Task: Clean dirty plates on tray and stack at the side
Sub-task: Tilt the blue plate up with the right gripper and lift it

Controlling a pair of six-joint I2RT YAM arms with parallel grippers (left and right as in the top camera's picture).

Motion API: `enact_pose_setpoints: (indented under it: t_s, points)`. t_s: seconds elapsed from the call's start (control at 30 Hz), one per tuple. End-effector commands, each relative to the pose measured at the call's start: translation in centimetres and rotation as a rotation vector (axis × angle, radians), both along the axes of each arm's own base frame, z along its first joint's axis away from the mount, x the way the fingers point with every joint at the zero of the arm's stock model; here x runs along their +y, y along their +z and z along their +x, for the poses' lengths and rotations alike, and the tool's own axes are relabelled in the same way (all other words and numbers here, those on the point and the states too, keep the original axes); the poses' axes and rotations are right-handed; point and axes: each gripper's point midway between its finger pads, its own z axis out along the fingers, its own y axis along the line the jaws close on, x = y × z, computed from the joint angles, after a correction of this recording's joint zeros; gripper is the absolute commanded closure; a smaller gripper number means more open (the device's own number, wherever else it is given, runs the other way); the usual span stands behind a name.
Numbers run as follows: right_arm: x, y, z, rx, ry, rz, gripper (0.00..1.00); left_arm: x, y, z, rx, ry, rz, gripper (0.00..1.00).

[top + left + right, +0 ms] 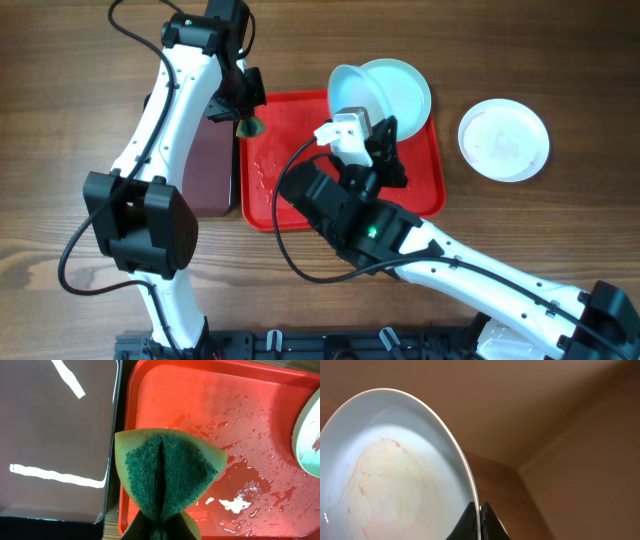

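Right gripper [480,516] clamps the rim of a red-smeared pale-blue plate [395,485], tilted over the far side of the wet red tray [425,170]. Left gripper [160,532] pinches a folded green sponge [167,472] above the tray's left edge. A second blue plate [410,85] lies on the tray, and a white plate [504,138] sits on the table [560,60] to the right.

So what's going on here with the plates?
The right tool pinches the rim of a smeared pale-blue plate, tilted up over the wet red tray. The left tool holds a folded sponge above the tray's left side. A second plate is on the tray; a white plate sits on the table beside it.
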Motion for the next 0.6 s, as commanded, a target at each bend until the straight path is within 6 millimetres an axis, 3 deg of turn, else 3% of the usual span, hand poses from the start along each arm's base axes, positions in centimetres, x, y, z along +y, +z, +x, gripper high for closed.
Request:
enact_pose_setpoints:
  t_s: [0.0, 0.1, 0.2, 0.43, 0.57]
  points:
    - [3.3, -3.6, -0.2, 0.179, 0.189, 0.214, 0.96, -0.3, 1.3, 0.2, -0.036, -0.012, -0.019, 0.96]
    - [6.9, -10.0, -2.7, 0.52, 0.297, 0.579, 0.96, -0.3, 1.3, 0.2, -0.036, -0.012, -0.019, 0.96]
    - [6.9, -12.1, -2.7, 0.669, 0.294, 0.701, 0.96, -0.3, 1.3, 0.2, -0.036, -0.012, -0.02, 0.96]
    - [1.2, -11.5, 1.1, 0.802, 0.223, 1.125, 0.96, -0.6, 1.3, 0.0, -0.023, -0.015, -0.035, 0.96]
    - [-7.6, -11.4, 4.1, 0.723, 0.07, 1.287, 0.96, -0.6, 1.3, 0.0, -0.024, -0.015, -0.035, 0.96]
